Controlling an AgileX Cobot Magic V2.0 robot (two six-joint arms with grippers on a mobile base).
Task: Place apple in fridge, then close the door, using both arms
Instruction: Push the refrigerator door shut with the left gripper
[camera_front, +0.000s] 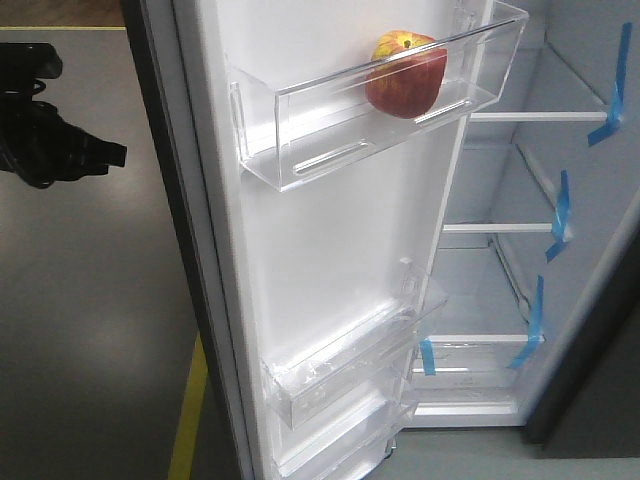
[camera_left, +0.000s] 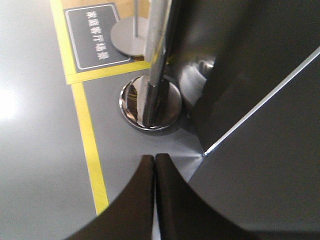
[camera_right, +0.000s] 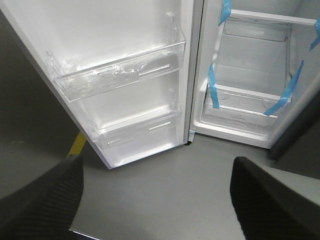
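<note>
The apple (camera_front: 405, 75), red with a yellow patch on top, sits in the top clear bin (camera_front: 320, 150) of the open door (camera_front: 320, 260). To the right, the fridge (camera_front: 500, 170) stands open, showing white shelves and blue tape strips. No gripper touches the apple. My left gripper (camera_left: 154, 158) is shut with nothing in it, high over the floor beside the door's dark grey outer face (camera_left: 235, 75). My right gripper (camera_right: 157, 162) is open and empty above the floor, in front of the door's lower bins (camera_right: 120, 70) and the fridge's bottom shelves (camera_right: 250, 95).
A chrome post with a round base (camera_left: 150, 102) stands on the floor close to the door's outer side. Yellow floor tape (camera_left: 87, 135) runs past it. My black left arm shows at the front view's left edge.
</note>
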